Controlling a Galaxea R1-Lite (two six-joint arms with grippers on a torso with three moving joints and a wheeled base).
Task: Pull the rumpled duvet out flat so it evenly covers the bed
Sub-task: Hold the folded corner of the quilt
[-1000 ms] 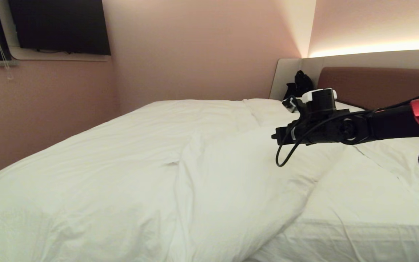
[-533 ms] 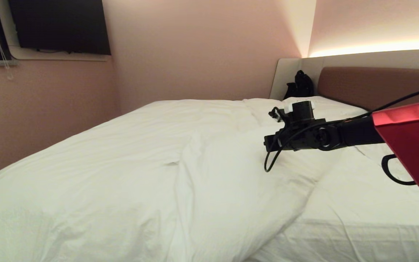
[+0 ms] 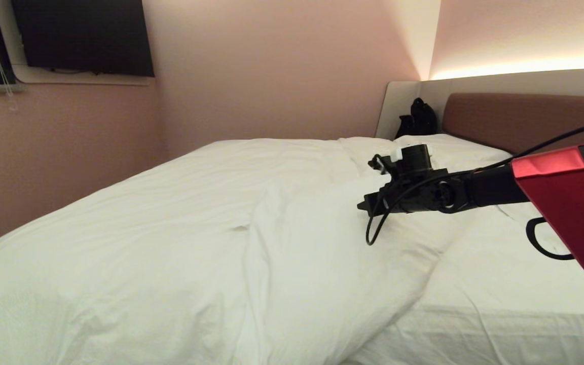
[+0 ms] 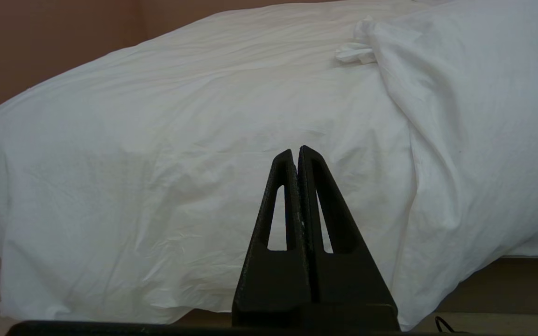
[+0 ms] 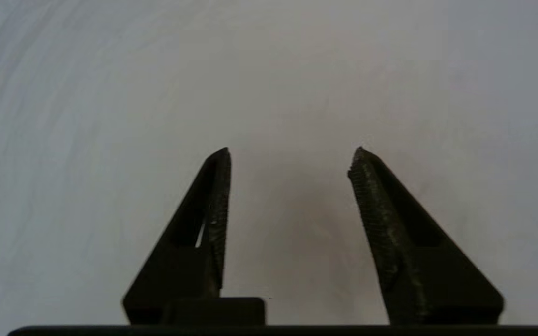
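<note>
Right gripper (image 5: 290,154) lower than before, now spread over the duvet (image 3: 170,228).

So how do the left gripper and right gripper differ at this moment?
The left gripper is shut, its fingers pressed together; the right gripper is open, with a clear gap and nothing between its fingers. The left sits low beside the bed, facing the duvet's hanging side; the right reaches out above the duvet's top, near the headboard end. Both are black, with tapered fingers, and neither holds any fabric.
</note>
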